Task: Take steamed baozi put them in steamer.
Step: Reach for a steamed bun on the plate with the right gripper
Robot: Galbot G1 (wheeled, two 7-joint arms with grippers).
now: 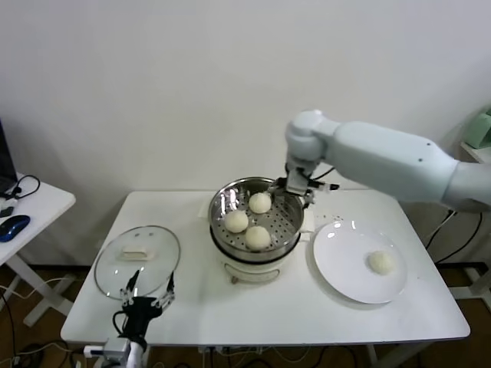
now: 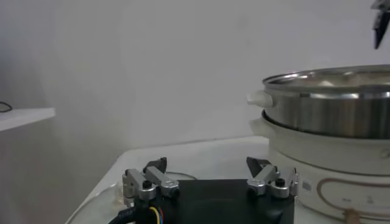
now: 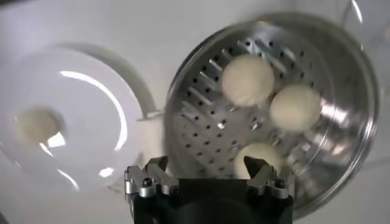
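My right tool (image 1: 298,186) hangs spread and empty over the round shiny stainless-steel steamer (image 1: 230,201), where three cream-white steamed baozi (image 1: 260,202) sit, the fourth on the flat white plate (image 1: 337,249); my left tool (image 1: 146,294), spread, idles beside the surface (image 1: 307,307).

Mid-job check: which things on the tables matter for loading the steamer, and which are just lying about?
Job:
- three round cream-white dough buns in the shiny steel steamer pot
- fourth bun on the flat white plate
- right gripper, open over the pot's rim
- left gripper, open, parked

Lying about:
- round glass lid
- blue mouse on side table
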